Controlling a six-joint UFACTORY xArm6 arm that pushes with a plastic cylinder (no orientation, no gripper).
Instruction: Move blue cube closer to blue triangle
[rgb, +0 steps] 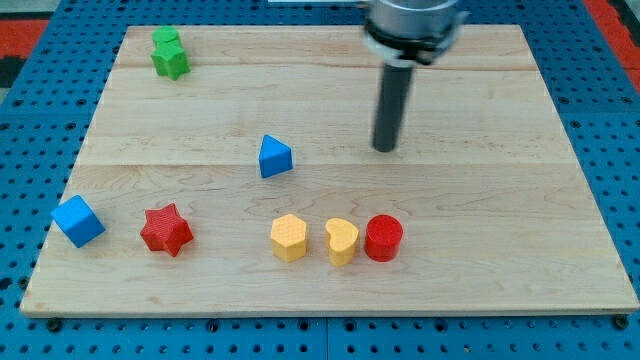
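Observation:
The blue cube (78, 220) sits near the board's left edge, low in the view. The blue triangle (273, 157) lies near the board's middle, up and to the right of the cube. My tip (385, 149) rests on the board to the right of the blue triangle, about a hundred pixels away, touching no block. It is far from the blue cube.
A red star (166, 230) lies just right of the blue cube. A yellow hexagon (289, 238), a yellow heart (342, 241) and a red cylinder (383, 238) form a row near the view's bottom. A green block (168, 52) sits at the top left. The wooden board (520, 200) lies on blue pegboard.

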